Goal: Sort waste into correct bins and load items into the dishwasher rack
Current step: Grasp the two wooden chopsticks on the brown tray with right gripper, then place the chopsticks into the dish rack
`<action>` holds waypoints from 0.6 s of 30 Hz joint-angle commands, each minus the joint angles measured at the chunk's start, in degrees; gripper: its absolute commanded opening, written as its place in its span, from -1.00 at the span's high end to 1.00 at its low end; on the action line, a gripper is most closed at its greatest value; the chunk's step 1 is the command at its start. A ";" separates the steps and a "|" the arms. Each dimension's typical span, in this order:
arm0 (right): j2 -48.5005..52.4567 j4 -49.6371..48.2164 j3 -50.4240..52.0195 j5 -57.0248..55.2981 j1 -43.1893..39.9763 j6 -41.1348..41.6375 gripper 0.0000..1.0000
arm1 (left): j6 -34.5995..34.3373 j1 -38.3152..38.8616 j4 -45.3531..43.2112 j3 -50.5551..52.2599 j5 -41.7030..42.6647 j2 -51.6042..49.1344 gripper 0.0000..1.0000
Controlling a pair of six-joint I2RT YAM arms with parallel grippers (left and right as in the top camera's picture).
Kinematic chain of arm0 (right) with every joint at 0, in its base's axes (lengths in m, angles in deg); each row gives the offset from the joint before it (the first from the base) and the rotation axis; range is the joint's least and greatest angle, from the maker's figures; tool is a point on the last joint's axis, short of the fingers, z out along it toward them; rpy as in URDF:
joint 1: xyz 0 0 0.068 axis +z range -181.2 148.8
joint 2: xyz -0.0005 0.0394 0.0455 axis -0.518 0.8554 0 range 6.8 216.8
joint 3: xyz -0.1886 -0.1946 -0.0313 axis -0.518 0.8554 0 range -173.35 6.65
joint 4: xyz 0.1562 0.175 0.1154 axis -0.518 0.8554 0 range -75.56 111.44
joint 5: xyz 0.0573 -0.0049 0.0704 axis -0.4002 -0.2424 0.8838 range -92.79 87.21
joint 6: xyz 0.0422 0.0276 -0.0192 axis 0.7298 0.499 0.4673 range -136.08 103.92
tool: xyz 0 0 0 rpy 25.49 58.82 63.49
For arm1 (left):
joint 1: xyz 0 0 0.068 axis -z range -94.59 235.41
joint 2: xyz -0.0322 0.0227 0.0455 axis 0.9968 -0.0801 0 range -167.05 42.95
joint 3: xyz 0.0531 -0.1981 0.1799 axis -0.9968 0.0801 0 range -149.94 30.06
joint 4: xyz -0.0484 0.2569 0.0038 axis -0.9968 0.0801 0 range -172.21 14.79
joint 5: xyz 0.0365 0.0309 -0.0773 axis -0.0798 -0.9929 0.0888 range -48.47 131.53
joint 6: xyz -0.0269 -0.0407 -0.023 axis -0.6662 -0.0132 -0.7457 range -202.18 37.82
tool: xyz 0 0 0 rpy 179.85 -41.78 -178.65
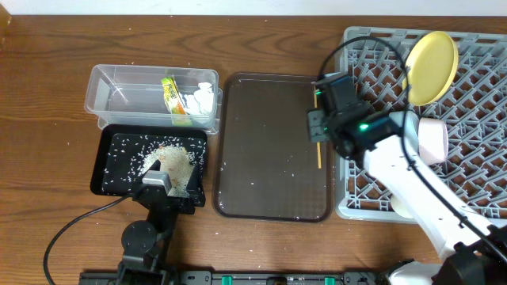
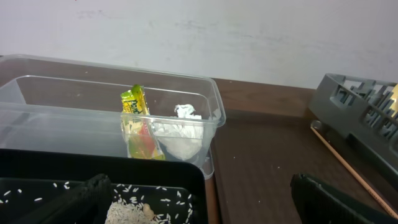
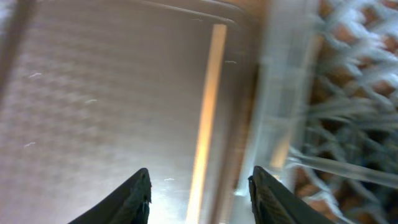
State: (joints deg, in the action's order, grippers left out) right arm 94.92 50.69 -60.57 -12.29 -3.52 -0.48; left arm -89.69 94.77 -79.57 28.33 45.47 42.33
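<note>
The clear tub (image 1: 119, 83) holds the green-and-orange wrapper (image 1: 170, 95) and white tissue (image 1: 202, 99); both also show in the left wrist view, wrapper (image 2: 137, 121) and tissue (image 2: 180, 134). The black tray (image 1: 111, 150) holds a pile of rice (image 1: 170, 162). My left gripper (image 1: 162, 170) is open and empty over this tray (image 2: 205, 202). A chopstick (image 1: 318, 150) lies on the right edge of the brown tray. My right gripper (image 1: 315, 131) is open above it, with the chopstick (image 3: 208, 106) between the fingers (image 3: 202, 196). The yellow plate (image 1: 432, 67) and a white bowl (image 1: 433, 138) sit in the grey rack (image 1: 475, 87).
The dark brown serving tray (image 1: 269, 142) lies between the bins and the rack, with a few rice grains on it. A second pale bowl (image 1: 400, 207) shows partly under my right arm at the rack's front. Loose grains are scattered in the black tray.
</note>
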 commanded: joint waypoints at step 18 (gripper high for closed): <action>24.52 -7.43 -0.17 -8.72 1.55 8.15 0.78 | -0.07 -0.35 0.94 1.49 0.55 0.33 -0.89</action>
State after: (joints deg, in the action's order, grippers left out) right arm 118.46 42.89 -60.59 -21.86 -0.63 6.60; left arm -89.69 94.77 -79.55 28.33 45.47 42.33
